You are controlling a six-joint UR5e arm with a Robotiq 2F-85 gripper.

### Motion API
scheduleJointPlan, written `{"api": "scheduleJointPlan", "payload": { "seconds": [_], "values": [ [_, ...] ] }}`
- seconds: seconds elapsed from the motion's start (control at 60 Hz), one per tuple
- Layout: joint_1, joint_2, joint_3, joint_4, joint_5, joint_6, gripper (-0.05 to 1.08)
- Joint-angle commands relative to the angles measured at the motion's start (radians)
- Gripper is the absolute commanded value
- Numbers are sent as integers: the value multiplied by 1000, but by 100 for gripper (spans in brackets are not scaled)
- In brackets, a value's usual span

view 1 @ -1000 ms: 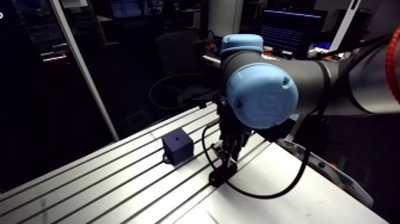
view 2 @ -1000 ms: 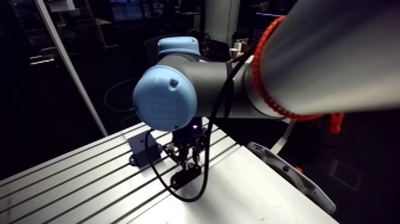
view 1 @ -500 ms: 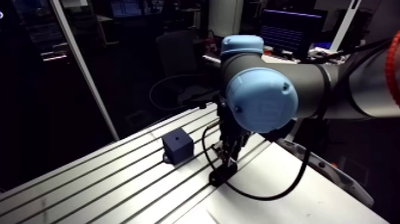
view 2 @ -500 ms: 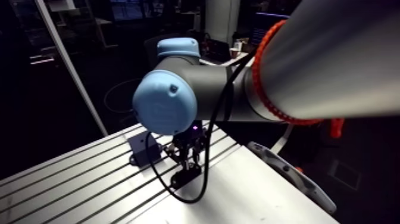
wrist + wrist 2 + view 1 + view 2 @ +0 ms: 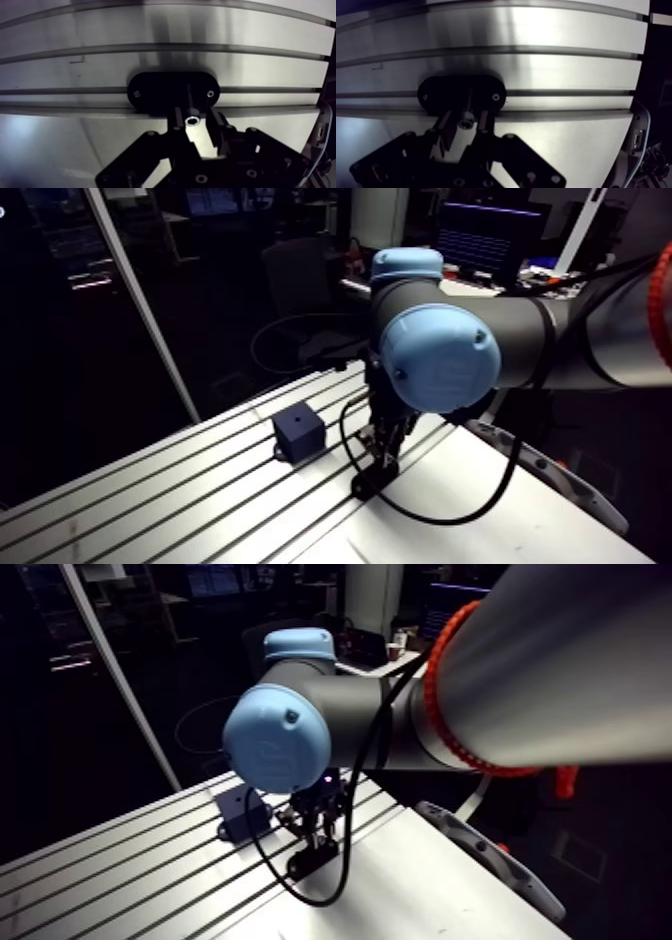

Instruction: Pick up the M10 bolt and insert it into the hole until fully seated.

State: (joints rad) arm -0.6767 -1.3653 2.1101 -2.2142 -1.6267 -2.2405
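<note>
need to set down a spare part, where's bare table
Bare: the slotted table past the blue block, away from the gripper; the smooth sheet beside the black holder. Crowded where the gripper stands open around the M10 bolt.

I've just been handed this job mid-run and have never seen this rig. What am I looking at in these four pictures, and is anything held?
It is one robot arm with blue joint caps, working over a slotted metal table. Two pictures come from a fixed camera off to the side: they look down past the arm at the table. The other two come from a camera on the wrist, looking straight down past the gripper.

Two things are on the table. One is a dark cube with a small hole in its top, standing apart from the gripper. The other is a black oval holder fixed across a slot.

The gripper hangs right over that holder. In the wrist view the bolt shows as a shiny round head inside the gripper. It is not clamped yet.
</note>
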Motion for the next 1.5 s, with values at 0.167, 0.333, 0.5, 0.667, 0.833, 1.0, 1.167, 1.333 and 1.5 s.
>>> {"api": "scheduleJointPlan", "payload": {
  "seconds": [0.167, 0.333, 0.5, 0.667, 0.833, 1.0, 1.167, 1.333, 1.5],
  "values": [
    [0, 2, -2, -2, 0, -2, 65],
    [0, 2, -2, -2, 0, -2, 69],
    [0, 2, -2, 0, 0, -2, 69],
    [0, 2, -2, -2, 0, -2, 73],
    [0, 1, -6, 0, 1, -2, 77],
    [0, -8, -12, 4, 1, -2, 81],
    [2, -28, -30, 12, 9, -2, 89],
    [13, -65, -87, 70, 20, 7, 104],
    [40, -76, -175, 179, 27, 24, 108]
  ]
}}
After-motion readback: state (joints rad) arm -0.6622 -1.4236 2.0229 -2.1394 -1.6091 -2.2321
